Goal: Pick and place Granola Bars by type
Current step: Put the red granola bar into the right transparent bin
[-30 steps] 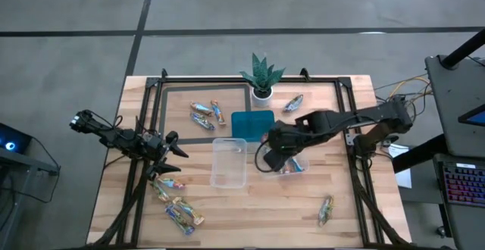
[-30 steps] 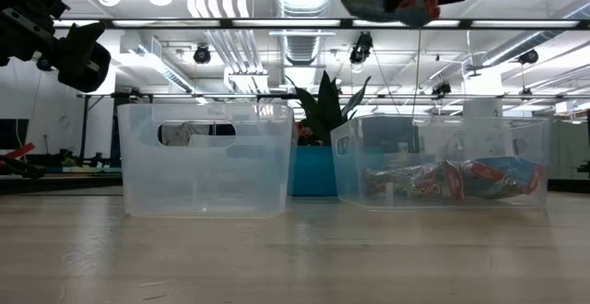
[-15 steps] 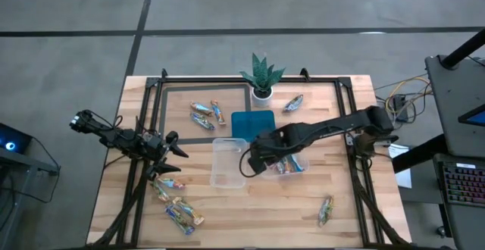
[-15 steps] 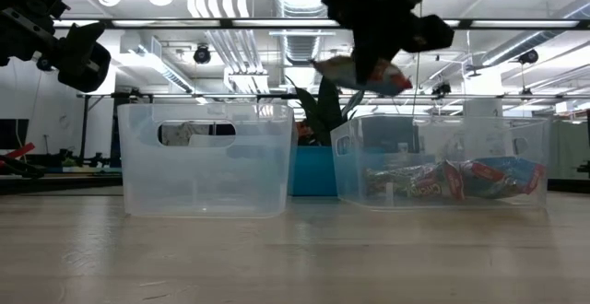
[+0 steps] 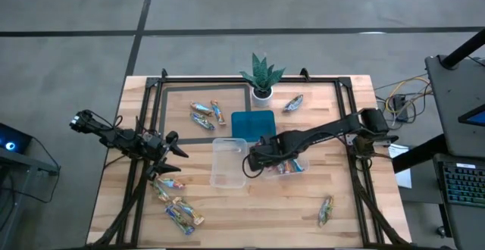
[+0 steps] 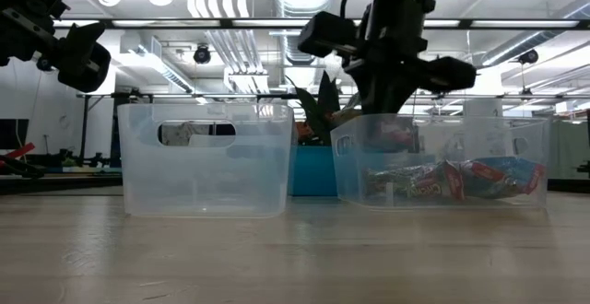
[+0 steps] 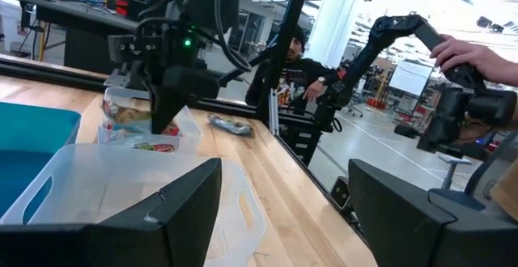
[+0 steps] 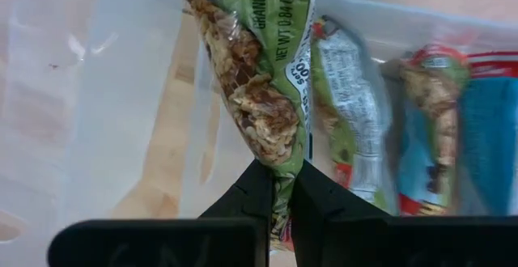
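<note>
One green-wrapped granola bar (image 8: pixel 263 73) is pinched by its end between the narrow fingers of my right gripper (image 8: pixel 275 188); it hangs inside the right clear tub (image 5: pixel 297 171), above the other bars (image 8: pixel 405 129) lying there. Beside that tub stands the empty clear tub (image 5: pixel 229 163). My left gripper (image 5: pixel 173 153), fingers spread wide, waits well apart, loose bars (image 5: pixel 176 204) near it.

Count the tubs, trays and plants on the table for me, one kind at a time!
Clear tubs: 2 (empty tub, other tub)
Teal tray: 1
Potted plant: 1
Total: 4
</note>
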Available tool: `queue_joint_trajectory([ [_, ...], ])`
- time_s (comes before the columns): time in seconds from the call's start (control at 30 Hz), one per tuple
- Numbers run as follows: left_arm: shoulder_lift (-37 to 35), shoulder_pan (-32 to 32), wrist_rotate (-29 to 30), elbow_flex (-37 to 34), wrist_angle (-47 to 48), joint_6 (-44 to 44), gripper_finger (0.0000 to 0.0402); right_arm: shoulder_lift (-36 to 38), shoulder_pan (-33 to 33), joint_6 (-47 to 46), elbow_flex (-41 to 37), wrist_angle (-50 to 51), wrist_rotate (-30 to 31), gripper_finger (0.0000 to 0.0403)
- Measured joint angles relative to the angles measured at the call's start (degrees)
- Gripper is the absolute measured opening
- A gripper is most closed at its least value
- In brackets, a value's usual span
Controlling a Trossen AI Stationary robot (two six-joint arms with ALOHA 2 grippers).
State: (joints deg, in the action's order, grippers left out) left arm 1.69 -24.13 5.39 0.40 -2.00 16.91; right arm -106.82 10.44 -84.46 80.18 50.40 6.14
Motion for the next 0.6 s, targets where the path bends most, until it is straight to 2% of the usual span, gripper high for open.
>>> queue_joint_trajectory([
  [0.27, 0.0, 0.0, 0.0, 0.0, 0.0, 0.0, 0.025, 0.1, 0.0, -2.2, -4.7, -7.3, -0.4, 0.0012],
  [0.6, 0.0, 0.0, 0.0, 0.0, 0.0, 0.0, 0.025, 0.1, -0.1, -2.1, -10.7, -10.5, -3.2, 0.0012],
])
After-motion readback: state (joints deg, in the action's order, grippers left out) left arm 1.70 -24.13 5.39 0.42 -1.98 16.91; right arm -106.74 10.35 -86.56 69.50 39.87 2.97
